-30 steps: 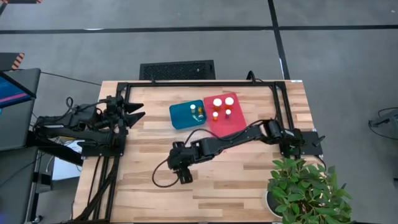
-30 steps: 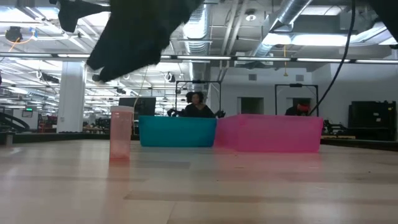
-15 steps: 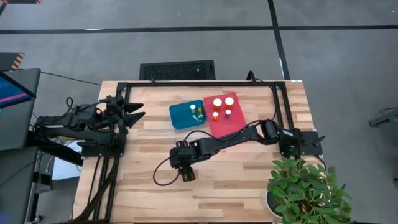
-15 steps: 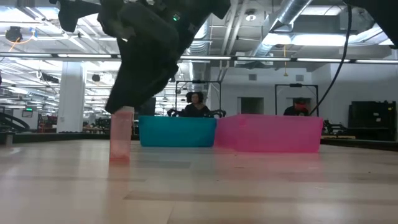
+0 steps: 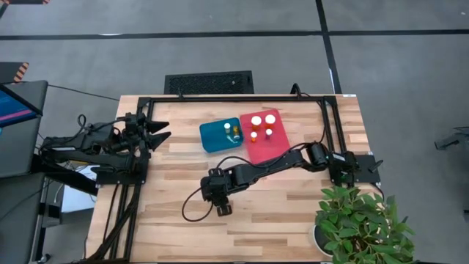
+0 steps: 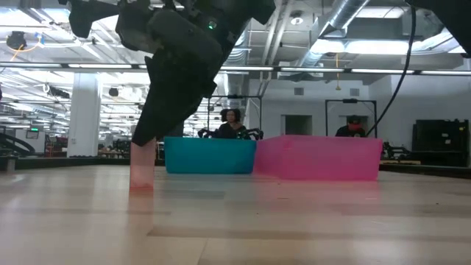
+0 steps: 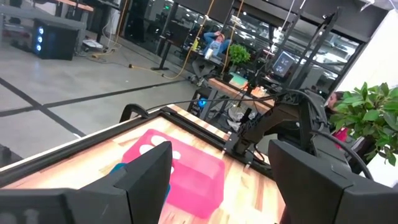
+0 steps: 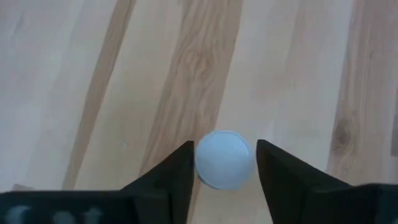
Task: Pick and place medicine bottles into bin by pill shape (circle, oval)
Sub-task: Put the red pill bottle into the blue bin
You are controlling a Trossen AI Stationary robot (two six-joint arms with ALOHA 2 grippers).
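Observation:
One medicine bottle stands upright on its base on the wood table. Its round white cap [image 8: 224, 158] shows in the right wrist view and its orange body [image 6: 142, 168] in the low view. My right gripper [image 8: 224, 174] is open and pointing down, with one finger on each side of the cap and a narrow gap at each. In the high view the gripper [image 5: 218, 198] hides the bottle. My left gripper [image 7: 217, 180] is open and empty, waiting at the table's left edge [image 5: 157, 132]. Other white-capped bottles stand in the teal bin [image 5: 212, 136] and the pink bin [image 5: 275, 143].
The teal bin [image 6: 210, 156] and pink bin [image 6: 318, 158] stand side by side at the far middle of the table. A black frame [image 5: 322, 103] runs along the far and right sides. A potted plant [image 5: 359, 224] sits at the near right corner. People are in the room behind.
My right gripper has come down over the standing bottle, moving slightly toward the table's right and near edge. Its fingers now reach down around the bottle's cap. The bottle has stayed where it was.

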